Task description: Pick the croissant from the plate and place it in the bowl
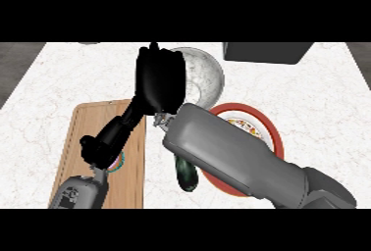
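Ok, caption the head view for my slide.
Right hand over the bowl, forearm crossing the plate; left hand above the cutting board.

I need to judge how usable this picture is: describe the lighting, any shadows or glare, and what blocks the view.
Head view: even, soft light on the marble counter, no hard shadows; a pale sheen on the bowl, no strong glare. The right hand and its grey forearm cover part of the bowl and much of the plate; no croissant shows. The left hand overlaps the cutting board.
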`<act>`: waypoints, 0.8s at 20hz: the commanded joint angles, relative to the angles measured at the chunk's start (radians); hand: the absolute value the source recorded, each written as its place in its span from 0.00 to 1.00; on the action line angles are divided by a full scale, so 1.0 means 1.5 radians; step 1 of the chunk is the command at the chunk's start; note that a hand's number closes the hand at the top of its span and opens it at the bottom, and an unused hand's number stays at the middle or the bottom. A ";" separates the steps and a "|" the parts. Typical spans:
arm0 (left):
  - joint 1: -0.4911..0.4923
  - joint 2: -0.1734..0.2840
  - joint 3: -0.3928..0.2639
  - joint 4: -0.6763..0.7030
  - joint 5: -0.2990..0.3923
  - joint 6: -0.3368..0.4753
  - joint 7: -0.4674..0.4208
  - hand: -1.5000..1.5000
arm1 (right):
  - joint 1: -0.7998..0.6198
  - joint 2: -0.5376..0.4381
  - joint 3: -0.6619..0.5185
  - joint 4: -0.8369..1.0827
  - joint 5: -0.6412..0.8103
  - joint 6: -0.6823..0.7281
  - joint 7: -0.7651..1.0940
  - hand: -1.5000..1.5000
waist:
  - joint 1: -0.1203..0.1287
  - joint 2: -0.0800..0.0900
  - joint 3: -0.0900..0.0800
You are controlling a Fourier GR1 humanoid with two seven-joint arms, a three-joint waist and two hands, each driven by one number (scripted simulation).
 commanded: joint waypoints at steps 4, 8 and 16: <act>0.010 0.007 0.008 -0.003 0.002 -0.009 -0.024 0.50 | -0.047 0.002 -0.017 0.196 0.060 -0.121 -0.031 1.00 | -0.017 0.002 0.000; 0.003 -0.011 0.007 0.002 -0.006 0.008 -0.024 0.50 | -0.073 0.003 -0.031 0.280 0.017 -0.113 -0.061 1.00 | -0.015 0.002 0.000; 0.002 0.001 0.007 -0.024 0.007 -0.014 -0.010 0.50 | -0.003 0.003 -0.155 0.339 -0.190 -0.051 -0.219 0.00 | 0.001 0.011 0.001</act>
